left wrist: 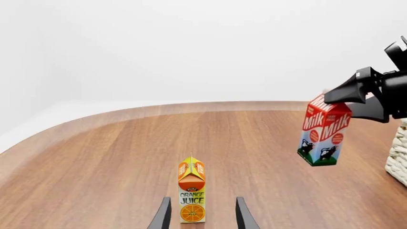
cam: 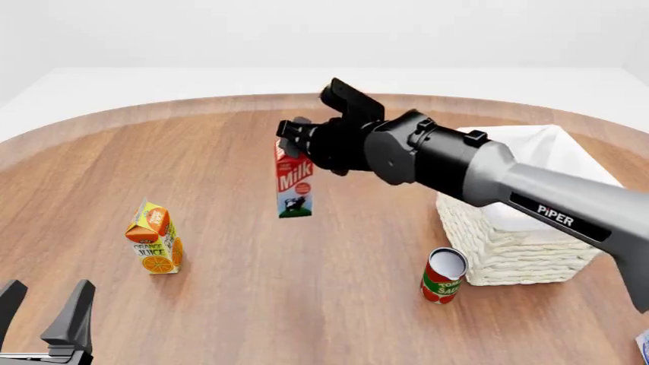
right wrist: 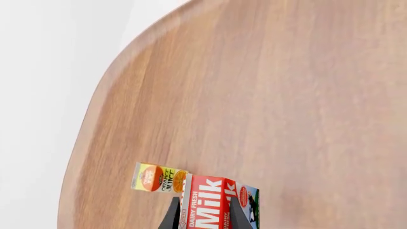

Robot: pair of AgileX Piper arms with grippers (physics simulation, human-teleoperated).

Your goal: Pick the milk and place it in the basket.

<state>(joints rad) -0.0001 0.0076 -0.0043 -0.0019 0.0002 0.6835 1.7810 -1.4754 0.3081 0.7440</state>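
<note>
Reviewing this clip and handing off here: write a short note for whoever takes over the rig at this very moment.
Right tool: shut on the milk, gripping it near its top; the carton hangs clear of the table, off to the left of the basket in the front view.
Left tool: open, holding nothing, low at the near left, with the orange juice carton standing ahead of it.
A tomato sauce can stands by the basket's near corner.
Done: milk picked and lifted.
Left: carry it right over the basket, lower it in, release.
</note>
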